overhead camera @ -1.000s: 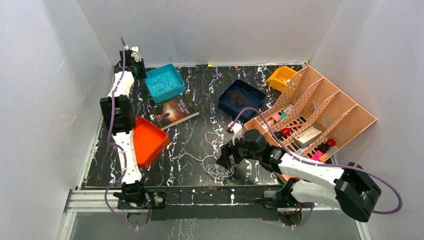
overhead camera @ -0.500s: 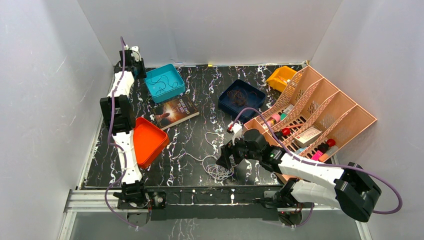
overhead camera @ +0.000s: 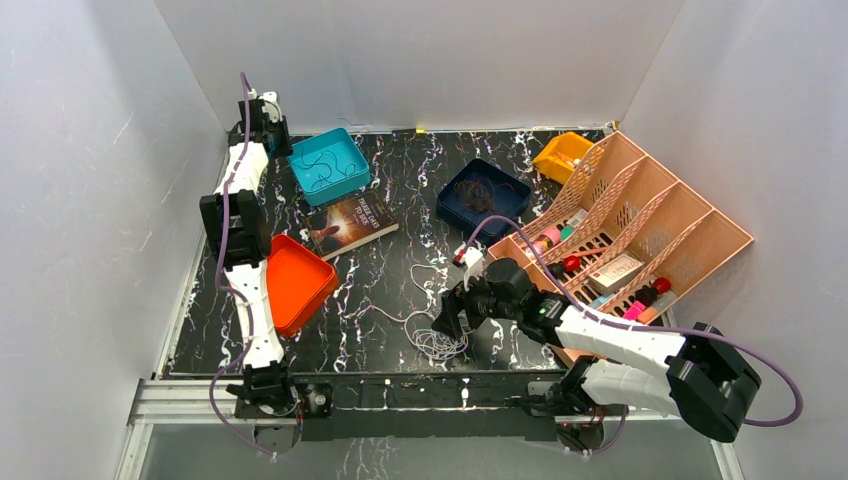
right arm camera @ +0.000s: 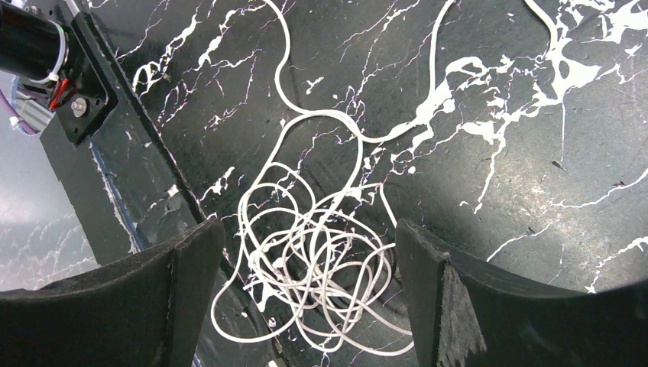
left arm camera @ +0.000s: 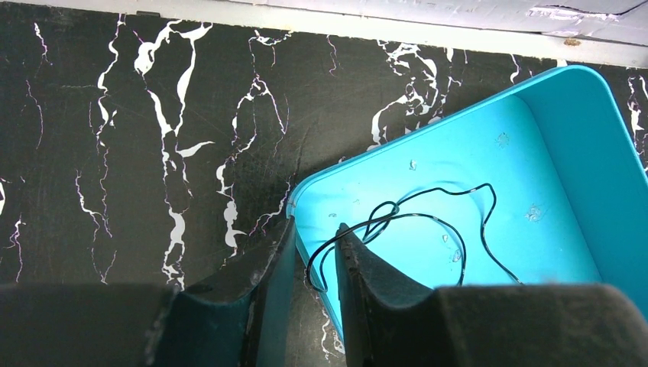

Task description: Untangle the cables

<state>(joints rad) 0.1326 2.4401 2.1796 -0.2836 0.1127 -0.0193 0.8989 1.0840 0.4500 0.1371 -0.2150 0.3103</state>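
Right claw (right arm camera: 302, 252) is spread wide straight over the white tangle (right arm camera: 313, 306) at the table (right arm camera: 497, 115) near edge, tail running far. Left claw (left arm camera: 309, 245), nearly pinched together, is far-left at the bin (left arm camera: 550, 153) with the black cable (left arm camera: 428, 218); grip unclear.

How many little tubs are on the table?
4: a teal tub at the back left, an orange tub at the left edge, a blue tub at the middle back, and a yellow tub at the back right. None seems hidden.
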